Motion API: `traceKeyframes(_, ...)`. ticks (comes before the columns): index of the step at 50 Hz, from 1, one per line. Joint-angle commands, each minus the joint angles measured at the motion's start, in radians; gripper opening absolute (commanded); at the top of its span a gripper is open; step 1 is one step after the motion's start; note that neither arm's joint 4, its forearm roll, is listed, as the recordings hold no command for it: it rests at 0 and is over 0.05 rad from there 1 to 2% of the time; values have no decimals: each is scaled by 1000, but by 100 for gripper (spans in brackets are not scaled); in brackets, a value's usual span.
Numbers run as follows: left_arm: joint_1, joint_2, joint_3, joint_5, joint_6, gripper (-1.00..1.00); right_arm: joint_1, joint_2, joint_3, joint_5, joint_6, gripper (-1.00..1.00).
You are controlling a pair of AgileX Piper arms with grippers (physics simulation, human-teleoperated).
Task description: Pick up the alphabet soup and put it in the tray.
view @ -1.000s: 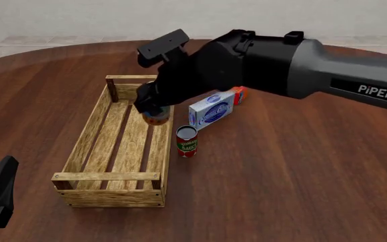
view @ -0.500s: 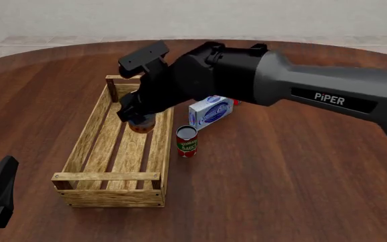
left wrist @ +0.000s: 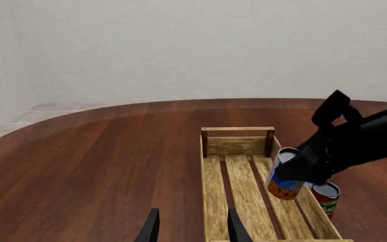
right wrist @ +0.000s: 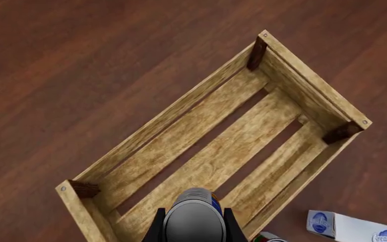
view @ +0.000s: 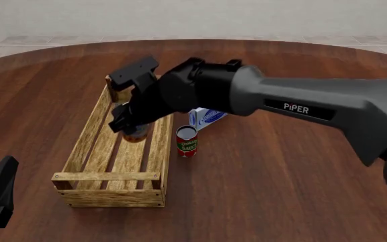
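Dark reddish wood table (view: 294,191) with a curved far edge fills the room, backed by a plain pale wall and pale tiled floor. Right gripper (view: 131,126) pinches the soup (view: 135,134), tilted, in the air above the tray (view: 86,146) slats. Left gripper (left wrist: 190,229) hangs spread near the tray's near end. A red can (view: 187,141) stands just beside the tray, a blue-white box (view: 210,117) behind it.

Items counted: two cans, the alphabet soup (view: 135,134) and a red can (view: 187,140); one tray (view: 92,151); one carton (view: 207,117).
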Motion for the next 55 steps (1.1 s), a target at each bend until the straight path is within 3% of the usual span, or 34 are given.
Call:
traceKeyframes(1, 2, 2, 1, -6, 0, 100, 4, 26, -10, -19, 30, -100)
traceKeyframes(54, 2, 2, 1, -6, 0, 100, 2, 136, 6, -87, 79, -100)
traceKeyframes(55, 2, 2, 1, -6, 0, 100, 1, 135, 5, -88, 80, 100)
